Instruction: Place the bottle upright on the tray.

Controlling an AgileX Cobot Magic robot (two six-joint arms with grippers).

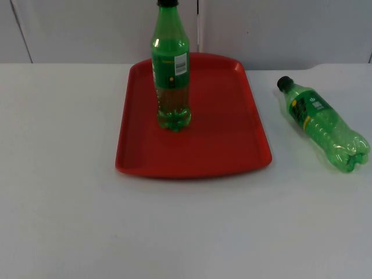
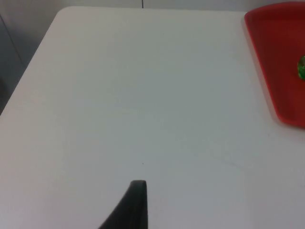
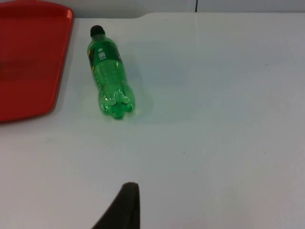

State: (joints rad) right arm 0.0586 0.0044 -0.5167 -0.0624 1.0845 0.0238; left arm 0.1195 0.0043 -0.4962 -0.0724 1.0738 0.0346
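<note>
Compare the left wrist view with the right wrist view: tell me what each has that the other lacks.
Left wrist view alone: a green sliver of the standing bottle on the tray, and the left gripper's fingertip over bare table. Right wrist view alone: the lying bottle, on its side on the table beside the tray, black cap away from the right gripper's fingertip. Both: the red tray and the white table.

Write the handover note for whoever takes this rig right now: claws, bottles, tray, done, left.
Left claw: waiting over bare table left of the red tray, holding nothing.
Right claw: over the table near the lying bottle, not touching it.
Done: one green bottle stands upright on the tray.
Left: the second green bottle lies on its side right of the tray, black cap toward the wall; grasp it and stand it on the tray.
</note>
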